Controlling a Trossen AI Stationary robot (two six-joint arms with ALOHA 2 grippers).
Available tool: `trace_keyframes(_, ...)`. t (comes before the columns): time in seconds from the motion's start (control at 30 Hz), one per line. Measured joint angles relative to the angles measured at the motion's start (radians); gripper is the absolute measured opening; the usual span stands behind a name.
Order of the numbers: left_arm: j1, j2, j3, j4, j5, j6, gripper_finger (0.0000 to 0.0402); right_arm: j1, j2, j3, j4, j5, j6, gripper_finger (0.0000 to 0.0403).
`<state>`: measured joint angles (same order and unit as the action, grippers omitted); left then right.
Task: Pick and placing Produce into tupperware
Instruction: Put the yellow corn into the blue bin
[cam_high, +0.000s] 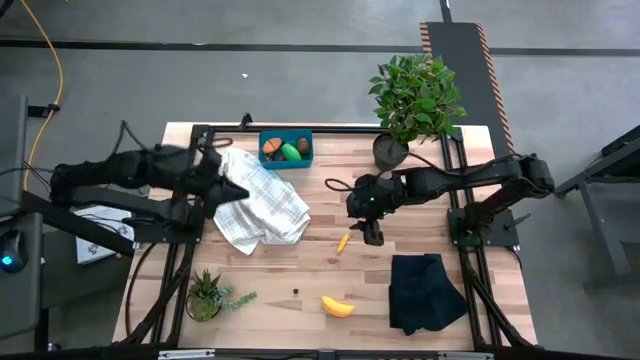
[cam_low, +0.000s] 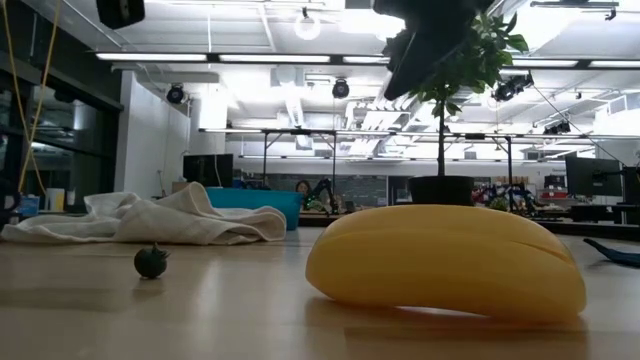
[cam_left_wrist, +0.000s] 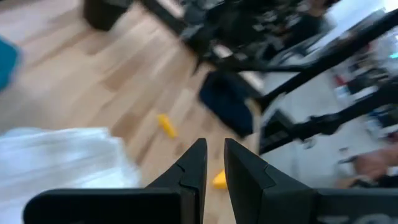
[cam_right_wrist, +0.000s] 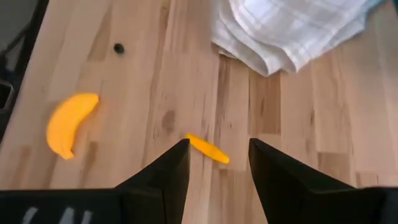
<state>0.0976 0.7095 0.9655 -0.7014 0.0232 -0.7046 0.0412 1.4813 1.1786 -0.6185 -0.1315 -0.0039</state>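
Wooden table (cam_high: 300, 270) held a carrot (cam_right_wrist: 208, 150) just beyond the open, empty right gripper (cam_right_wrist: 219, 163), so a skewed descent risked nudging it aside; the left gripper (cam_left_wrist: 214, 163) was nearly clenched, empty.

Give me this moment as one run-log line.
right gripper: open, above carrot | left gripper: nearly shut, empty, over white cloth | blue box: some produce inside | banana: on table

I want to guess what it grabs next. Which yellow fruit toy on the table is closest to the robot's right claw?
The small thin orange-yellow piece, lying just beside the open right gripper. The fat banana lies farther off, near the table's front edge.
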Motion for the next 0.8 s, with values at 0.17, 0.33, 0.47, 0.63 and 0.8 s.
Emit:
trace_keyframes(0.17,-0.156,0.006,-0.121,0.188,-0.101,-0.059,0.0044,-0.002,0.056,0.0,0.002,-0.034,-0.069,0.0157)
trace_keyframes(0.33,-0.28,0.065,-0.138,0.233,-0.247,-0.078,0.0044,-0.002,0.135,0.02,-0.009,-0.057,-0.135,0.0157)
trace_keyframes(0.47,-0.35,0.091,-0.138,0.246,-0.338,-0.085,0.0044,-0.002,0.197,0.05,-0.021,-0.058,-0.205,0.0157)
trace_keyframes(0.63,-0.417,0.098,-0.137,0.259,-0.449,-0.111,0.0044,0.002,0.279,0.069,-0.044,-0.056,-0.257,0.0157)
trace_keyframes(0.8,-0.466,0.099,-0.137,0.258,-0.509,-0.133,0.0044,0.026,0.334,0.071,-0.037,-0.037,-0.311,0.0156)
